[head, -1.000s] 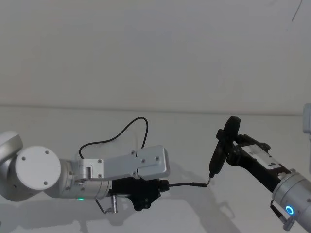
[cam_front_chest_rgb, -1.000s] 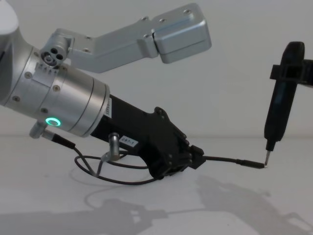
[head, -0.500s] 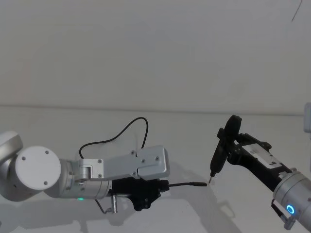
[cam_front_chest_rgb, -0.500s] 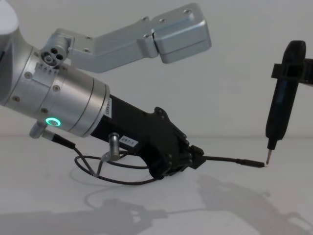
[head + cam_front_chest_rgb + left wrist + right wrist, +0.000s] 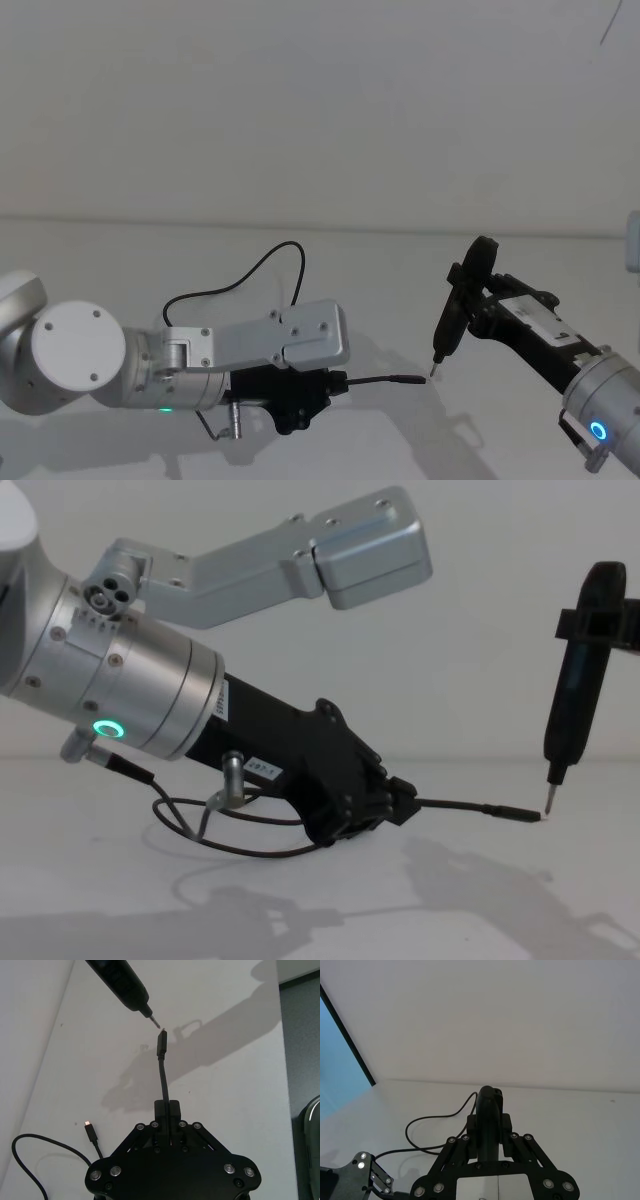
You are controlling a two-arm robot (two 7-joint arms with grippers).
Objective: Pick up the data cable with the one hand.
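Note:
The data cable (image 5: pixel 240 279) is a thin black cord looped on the white table behind my left arm. My left gripper (image 5: pixel 400 808), black and angular on a silver cylinder with a green ring light, is shut on the cable (image 5: pixel 162 1075) near one end. That end's plug (image 5: pixel 513 815) sticks out straight from the fingertips, held above the table. The other plug (image 5: pixel 91 1133) lies on the table. My right gripper (image 5: pixel 489 1127) is shut on a slim black tool (image 5: pixel 575 695). The tool's pointed tip (image 5: pixel 156 1022) hangs just short of the held plug (image 5: pixel 161 1043).
The white table (image 5: pixel 330 250) runs back to a plain white wall. A silver link of the left arm (image 5: pixel 300 560) juts out above the left gripper. A dark floor strip (image 5: pixel 305 1050) lies past the table edge.
The right gripper's tool has edged very slightly right and up from the plug tip. The left gripper and cable have stayed put.

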